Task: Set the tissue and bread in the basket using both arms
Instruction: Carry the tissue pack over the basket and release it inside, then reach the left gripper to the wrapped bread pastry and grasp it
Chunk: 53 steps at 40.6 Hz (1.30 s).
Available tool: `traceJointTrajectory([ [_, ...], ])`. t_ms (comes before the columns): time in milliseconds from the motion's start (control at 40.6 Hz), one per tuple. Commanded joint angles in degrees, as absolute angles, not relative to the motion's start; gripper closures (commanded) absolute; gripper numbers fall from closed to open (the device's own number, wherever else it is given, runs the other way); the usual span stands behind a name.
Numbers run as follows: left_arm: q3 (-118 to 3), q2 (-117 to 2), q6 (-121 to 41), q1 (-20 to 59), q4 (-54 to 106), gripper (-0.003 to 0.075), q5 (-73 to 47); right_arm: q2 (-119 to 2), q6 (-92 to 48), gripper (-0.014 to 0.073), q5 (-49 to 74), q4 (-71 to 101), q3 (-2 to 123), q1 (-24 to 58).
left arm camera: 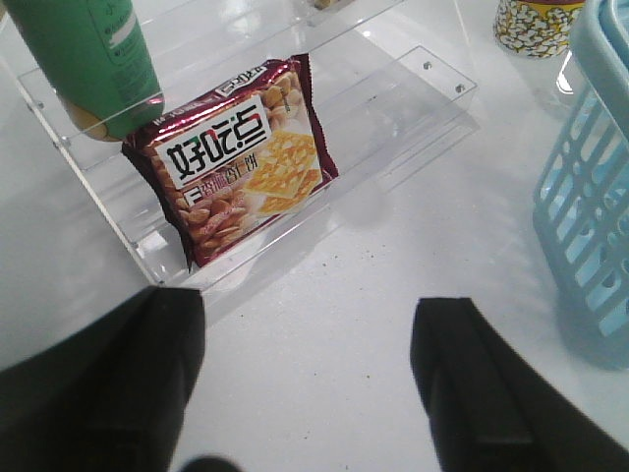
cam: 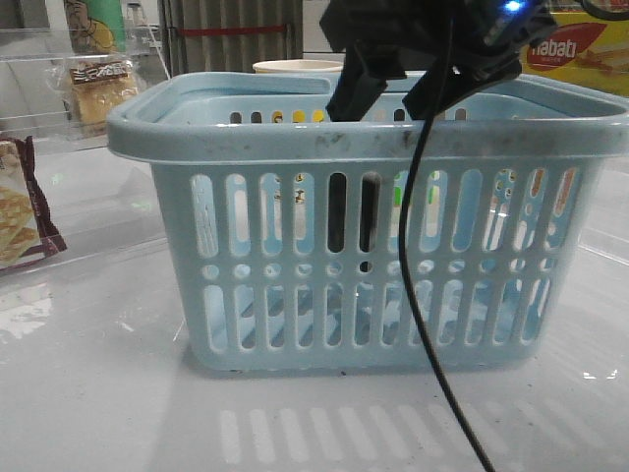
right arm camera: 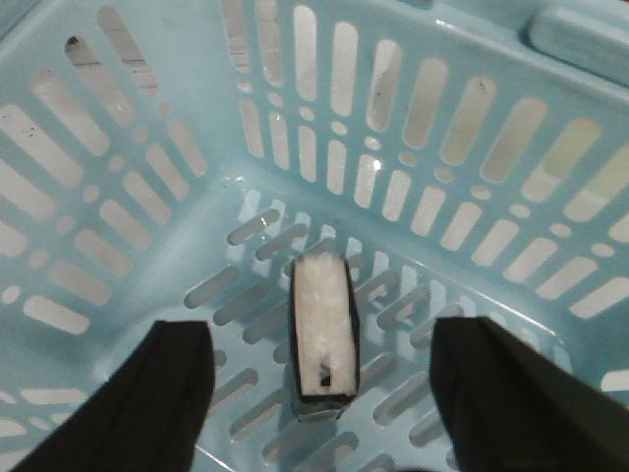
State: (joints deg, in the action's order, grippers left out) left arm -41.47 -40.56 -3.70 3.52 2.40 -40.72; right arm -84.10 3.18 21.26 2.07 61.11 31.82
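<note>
Spread wide and empty, my right gripper (right arm camera: 319, 393) hangs inside the scuffed light-blue slotted plastic basket (right arm camera: 118, 177) — the small black tissue pack (right arm camera: 322, 339) falls toward its floor, centre frame. My left gripper (left arm camera: 310, 379), likewise open, holds nothing. Clear-wrapped golden-brown bread (cam: 98, 88) sits upper left — half remains, I judge.

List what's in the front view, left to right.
Maroon-edged snack packet → bread on the clear shelf → basket → right pincer above the basket → yellow-and-red nabati box.
</note>
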Motion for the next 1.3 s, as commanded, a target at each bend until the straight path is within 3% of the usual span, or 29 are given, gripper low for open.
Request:
traceJointTrajectory([
  [0,-42.9,-40.7,-3.3,3.5,2.7,0.0214,-36.1,-81.0,3.1,-0.0029,18.5,0.7,63.4,31.8],
  [320,-42.9,-40.7,-3.3,3.5,2.7,0.0214,-36.1,-68.5,3.1,-0.0029,30.9,-4.8,62.7,31.8],
  [665,-42.9,-42.7,-3.3,3.5,2.7,0.0214,-34.7,-47.9,3.1,-0.0029,33.1,-5.5,53.1,31.8],
  [911,-44.2,-51.6,-3.8,3.5,2.7,0.0188,-31.2,-38.6,3.1,-0.0029,34.2,-5.7,47.8,31.8],
  [1083,-48.2,-59.9,-4.8,3.5,2.8,0.0104,-29.3,-38.1,3.1,-0.0029,34.6,-5.7,47.8,31.8],
  [1280,-56.8,-70.4,-4.8,3.5,3.3,0.0103,-27.3,-38.1,3.1,-0.0029,34.6,-5.7,47.8,31.8],
])
